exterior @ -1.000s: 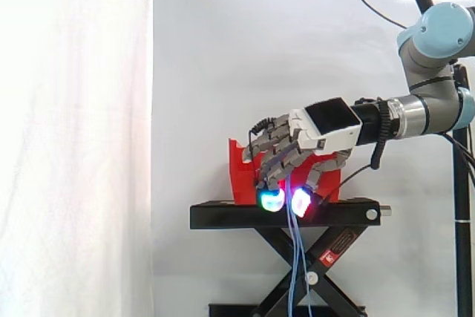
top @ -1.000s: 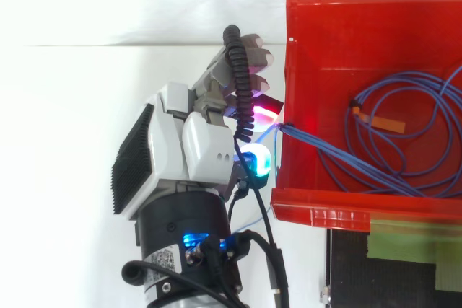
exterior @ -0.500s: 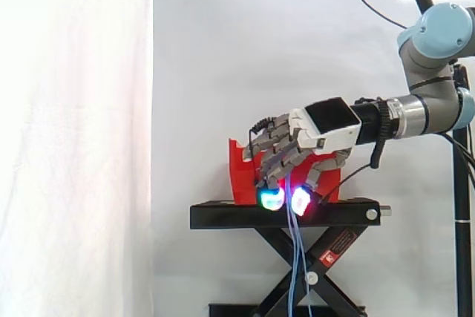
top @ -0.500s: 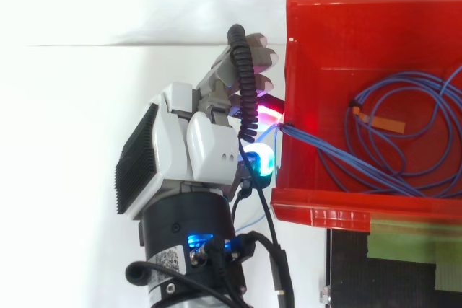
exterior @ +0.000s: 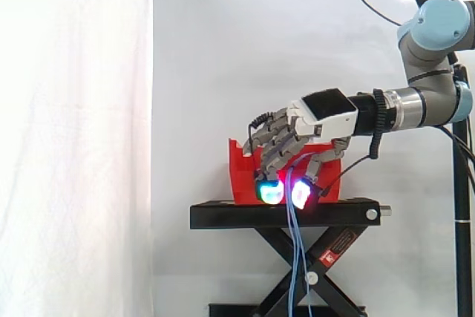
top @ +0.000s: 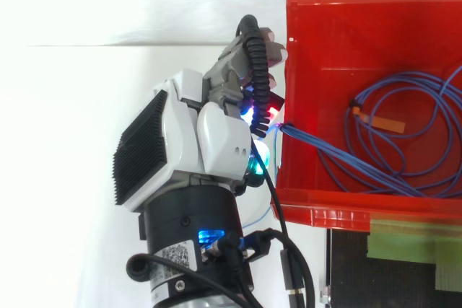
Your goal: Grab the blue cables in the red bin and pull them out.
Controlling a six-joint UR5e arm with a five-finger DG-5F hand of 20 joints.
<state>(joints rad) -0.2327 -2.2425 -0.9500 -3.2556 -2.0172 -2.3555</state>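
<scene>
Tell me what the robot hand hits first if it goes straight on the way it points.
Probably the red bin: from above, the robot hand, open near the blue cables, points along and slightly into its outer wall, fingers nearly at it. It might slip past; depth is unclear.

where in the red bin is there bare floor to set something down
Bare: the red bin floor between the top view's upper wall and the blue cables. Crowded: the coil and strands running to the rim beside the robot hand.

The red bin [top: 339,41] stands just before the hand [top: 216,131]; room above is free
</scene>
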